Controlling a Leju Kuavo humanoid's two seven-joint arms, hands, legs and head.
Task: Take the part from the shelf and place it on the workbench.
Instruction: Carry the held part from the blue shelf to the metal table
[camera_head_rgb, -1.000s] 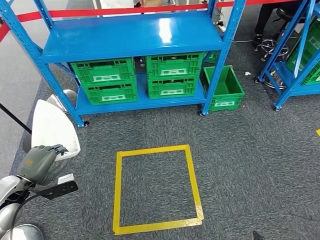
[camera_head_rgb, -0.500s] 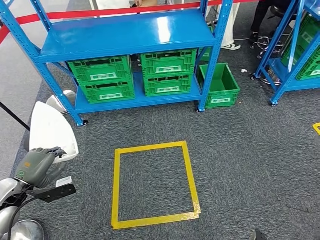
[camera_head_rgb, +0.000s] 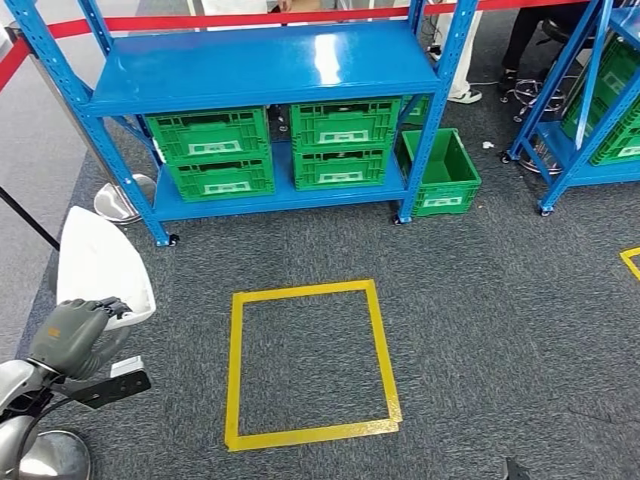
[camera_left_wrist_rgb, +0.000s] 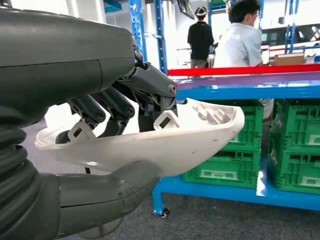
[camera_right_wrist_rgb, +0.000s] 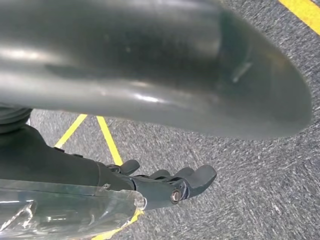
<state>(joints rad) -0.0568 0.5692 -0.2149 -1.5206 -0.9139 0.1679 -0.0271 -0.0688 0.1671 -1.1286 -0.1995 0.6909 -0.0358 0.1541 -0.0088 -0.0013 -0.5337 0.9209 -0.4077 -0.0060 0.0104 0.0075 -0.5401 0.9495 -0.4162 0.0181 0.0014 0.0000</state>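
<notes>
My left hand (camera_head_rgb: 72, 335) grips a white curved shell-like part (camera_head_rgb: 102, 265) at the lower left of the head view, over the grey carpet. In the left wrist view the dark fingers (camera_left_wrist_rgb: 151, 82) lie over the rim of the part (camera_left_wrist_rgb: 188, 142) and the thumb presses from underneath. The part is held roughly level, clear of the blue shelf (camera_head_rgb: 264, 70) ahead. My right hand (camera_right_wrist_rgb: 158, 185) hangs above the carpet with its fingers stretched out and nothing in them.
Green crates (camera_head_rgb: 211, 150) (camera_head_rgb: 343, 140) sit on the shelf's lower level, and an open green bin (camera_head_rgb: 441, 175) stands on the floor beside it. A yellow taped square (camera_head_rgb: 235, 370) marks the carpet. A second blue shelf (camera_head_rgb: 596, 100) stands at right. People stand behind the red barrier tape (camera_head_rgb: 226, 20).
The whole picture has shifted a little, so the camera has moved. My left hand keeps holding the white part in the same place beside my body.
</notes>
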